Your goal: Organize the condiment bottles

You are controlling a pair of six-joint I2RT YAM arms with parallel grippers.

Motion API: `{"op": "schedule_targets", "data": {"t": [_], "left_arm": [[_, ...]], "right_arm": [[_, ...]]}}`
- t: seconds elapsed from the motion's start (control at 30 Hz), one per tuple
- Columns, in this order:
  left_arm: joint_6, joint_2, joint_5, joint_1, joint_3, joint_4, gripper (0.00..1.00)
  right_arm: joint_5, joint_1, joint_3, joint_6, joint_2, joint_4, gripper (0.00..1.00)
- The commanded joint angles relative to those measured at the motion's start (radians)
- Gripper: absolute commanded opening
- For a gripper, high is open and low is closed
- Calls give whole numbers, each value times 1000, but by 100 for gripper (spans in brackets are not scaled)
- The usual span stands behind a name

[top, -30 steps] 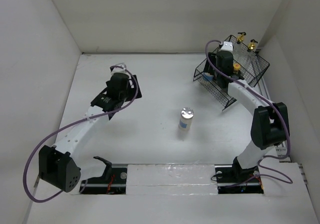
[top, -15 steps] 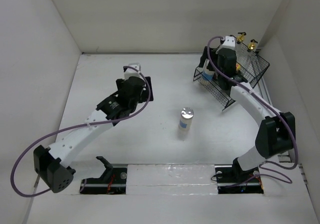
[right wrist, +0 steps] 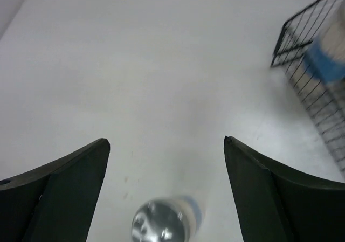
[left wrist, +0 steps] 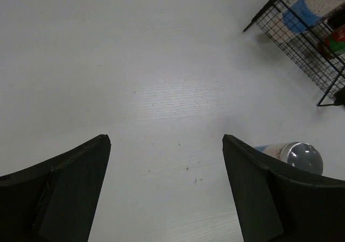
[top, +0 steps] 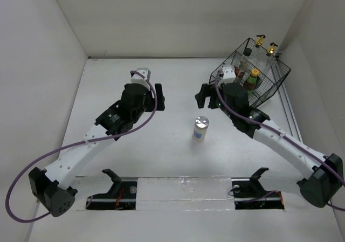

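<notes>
One silver-topped, blue-labelled shaker [top: 201, 128] stands upright on the table between my two arms. The black wire basket [top: 276, 78] at the back right holds the other bottles. These are two gold-spouted cruets [top: 260, 39] [top: 271, 48], the yellow-capped sauce bottle [top: 252, 79], a dark-capped bottle [top: 244, 63] and a second shaker [left wrist: 311, 4]. My left gripper [top: 158, 96] [left wrist: 166, 145] is open and empty, left of the standing shaker [left wrist: 294, 154]. My right gripper [top: 202, 97] [right wrist: 166, 145] is open and empty just behind that shaker [right wrist: 161, 221], which shows low between its fingers.
White walls close the table at the left, back and right. The basket shows at the upper right of both the left wrist view [left wrist: 302, 45] and the right wrist view [right wrist: 318, 91]. The arm bases stand along the near edge.
My right gripper has come out of the basket and swung left and nearer, to behind the standing shaker. My left arm has moved right, towards the middle.
</notes>
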Motion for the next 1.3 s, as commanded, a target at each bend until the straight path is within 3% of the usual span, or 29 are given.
{"op": "schedule_targets", "data": {"t": [0.0,0.1,0.2,0.33,0.53,0.67,0.73,0.83,0.87,0.97,1.13,1.27], "left_arm": [[24,-64,51,4,-9,63,81],[24,-64,51,4,-9,63,81],[24,-64,51,4,-9,63,81],[24,-73,51,4,-9,63,81],[24,-73,51,4,-19,63,81],[24,-73,51,4,-19,63,81],[24,-73,51,4,-19,63,81],[24,-73,51,4,-19,63,81],[24,-73,51,4,-19,63,81],[24,-73,51,4,-19,63,81],[24,-73,51,4,-19,63,82],[14,-73,51,4,-19,63,82]], "right_arm": [[-14,110,-58,63,-86,-194,93],[-15,177,-97,102,-163,-293,100],[-46,211,-111,123,-184,-344,100],[72,247,-102,139,-149,-411,100],[29,256,-111,139,-50,-373,100],[87,256,-111,129,3,-306,100],[129,256,-111,129,21,-272,97],[162,256,-100,129,55,-250,86],[179,256,-100,129,55,-250,76],[231,256,-91,129,52,-241,63],[325,233,-52,139,-93,-197,58],[368,97,6,94,-152,-145,58]]}}
